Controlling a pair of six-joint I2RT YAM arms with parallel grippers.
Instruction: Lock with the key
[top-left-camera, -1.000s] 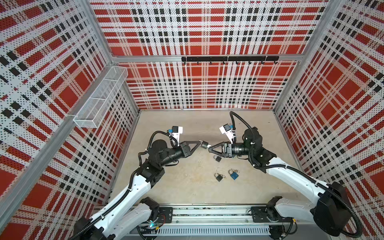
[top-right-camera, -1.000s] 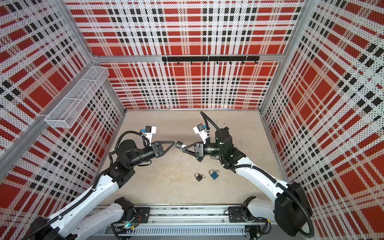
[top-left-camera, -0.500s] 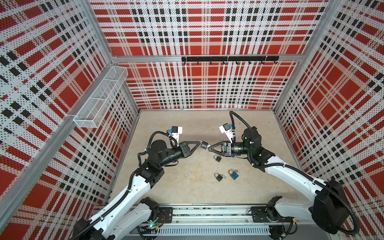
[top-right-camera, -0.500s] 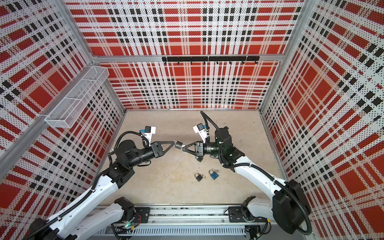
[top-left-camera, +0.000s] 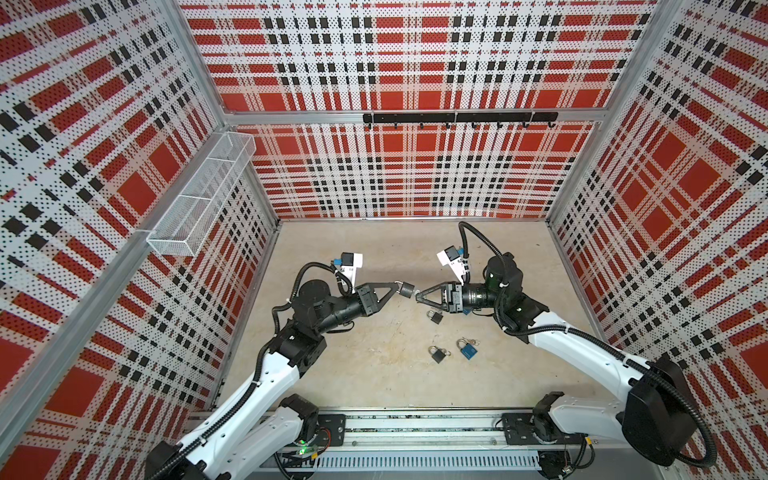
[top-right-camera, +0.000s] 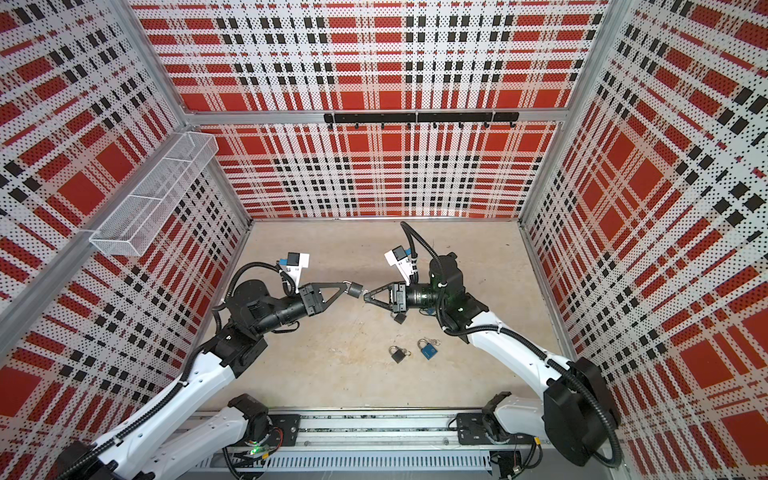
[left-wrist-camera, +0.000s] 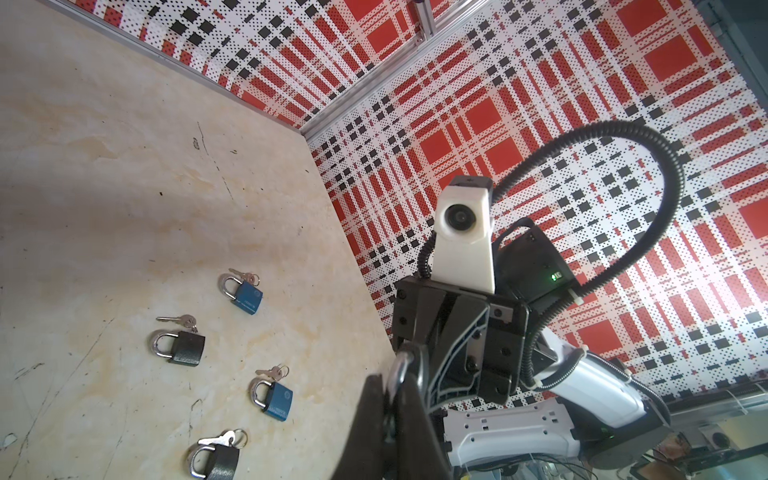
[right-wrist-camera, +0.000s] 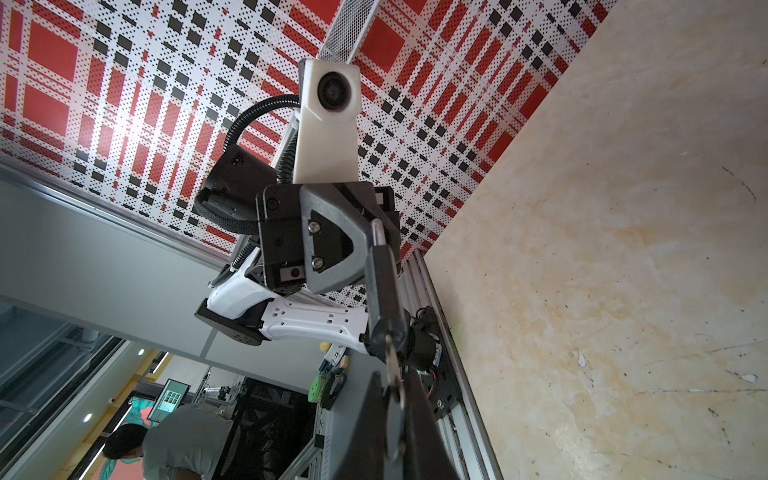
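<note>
Inside the right gripper (right-wrist-camera: 392, 388), the key (right-wrist-camera: 390, 359) half hides (blade in padlock (right-wrist-camera: 382, 286)).

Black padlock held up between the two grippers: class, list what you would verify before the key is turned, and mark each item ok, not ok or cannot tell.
1. Left gripper shut on the silver shackle of the black padlock: ok.
2. Silver key seated in the keyhole at the padlock's base: ok.
3. Right gripper shut on the key: ok.
4. Padlock held in the air, clear of the beige tabletop: ok.
5. Shackle pushed fully into the body: cannot tell.
</note>
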